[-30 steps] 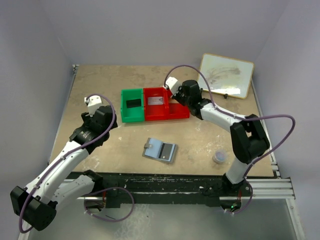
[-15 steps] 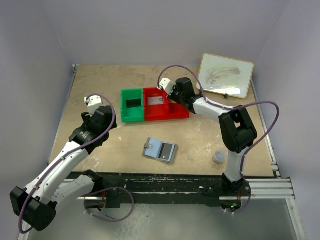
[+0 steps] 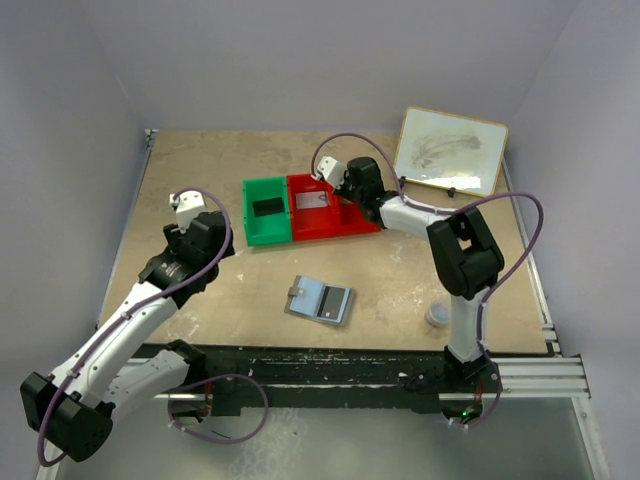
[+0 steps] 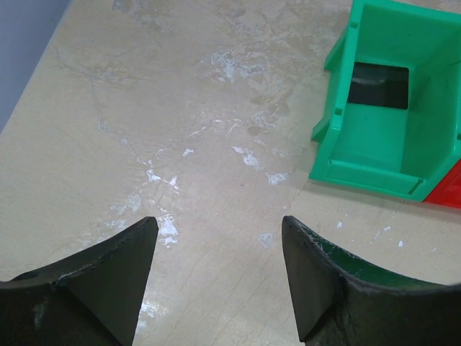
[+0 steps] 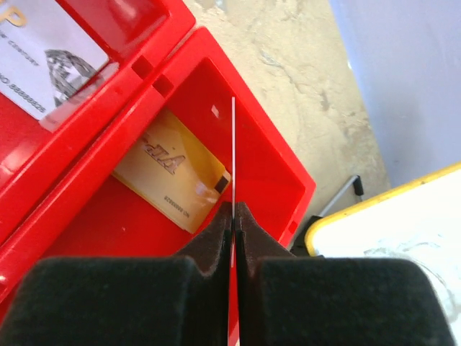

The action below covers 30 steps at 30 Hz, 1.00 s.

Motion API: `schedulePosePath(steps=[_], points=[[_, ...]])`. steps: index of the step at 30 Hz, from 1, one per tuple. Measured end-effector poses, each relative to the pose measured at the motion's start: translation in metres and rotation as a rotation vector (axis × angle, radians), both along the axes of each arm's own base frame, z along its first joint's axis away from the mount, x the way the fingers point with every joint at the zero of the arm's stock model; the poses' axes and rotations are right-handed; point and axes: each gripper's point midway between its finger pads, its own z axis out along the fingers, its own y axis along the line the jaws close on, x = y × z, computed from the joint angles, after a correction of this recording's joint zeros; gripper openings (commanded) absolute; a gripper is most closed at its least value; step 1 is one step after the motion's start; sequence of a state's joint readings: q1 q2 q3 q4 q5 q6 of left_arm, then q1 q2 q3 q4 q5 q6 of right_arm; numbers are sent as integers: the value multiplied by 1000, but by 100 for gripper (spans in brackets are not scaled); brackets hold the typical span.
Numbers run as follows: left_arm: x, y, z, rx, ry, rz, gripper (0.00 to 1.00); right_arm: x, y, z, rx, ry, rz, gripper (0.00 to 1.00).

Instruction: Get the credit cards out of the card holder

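**Right arm folds tighter over the red bin**

Since a second ago the right arm's elbow has swung in toward the bins. The right tool (image 5: 233, 210) is clenched on a thin flat card (image 5: 233, 144) seen edge-on above the red plastic bin (image 5: 292, 189). A gold rectangular card (image 5: 169, 180) lies in that compartment and a white printed card (image 5: 50, 58) in the next. The left tool (image 4: 216, 225), released, hovers unmoved beside the green plastic bin (image 4: 367, 180). The open light-blue and dark-grey card holder (image 3: 322, 300) lies unshifted mid-worktop (image 3: 200, 170), a scuffed tan surface. A framed whiteboard (image 3: 451, 150) sits at the far right corner, with pale lilac walls around.
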<state>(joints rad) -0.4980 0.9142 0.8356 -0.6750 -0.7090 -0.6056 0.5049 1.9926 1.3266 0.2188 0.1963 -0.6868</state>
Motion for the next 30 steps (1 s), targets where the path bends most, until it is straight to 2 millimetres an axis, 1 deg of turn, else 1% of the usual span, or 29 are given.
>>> schedulePosePath(steps=[2, 5, 12, 14, 21, 24, 26, 30], points=[[0, 0, -1, 2, 6, -1, 67, 3, -2, 2, -13, -23, -9, 2], [1, -1, -4, 6, 17, -4, 66, 6, -3, -1, -25, -38, -15, 3], [1, -2, -5, 7, 20, -5, 66, 3, -9, -16, -60, -29, -14, 4], [1, -1, -5, 8, 21, -5, 66, 3, -8, -17, -67, -29, -8, 7], [1, -1, -6, 15, 28, -8, 66, -1, -1, -26, -77, 3, 59, 10], [2, -1, -7, 20, 31, -10, 66, -2, 2, -28, -81, 10, 84, 13], [2, -1, -8, 24, 35, -13, 66, -2, 3, -28, -85, 10, 93, 19], [2, -1, -9, 28, 40, -13, 66, -3, 6, -29, -88, 13, 122, 22]])
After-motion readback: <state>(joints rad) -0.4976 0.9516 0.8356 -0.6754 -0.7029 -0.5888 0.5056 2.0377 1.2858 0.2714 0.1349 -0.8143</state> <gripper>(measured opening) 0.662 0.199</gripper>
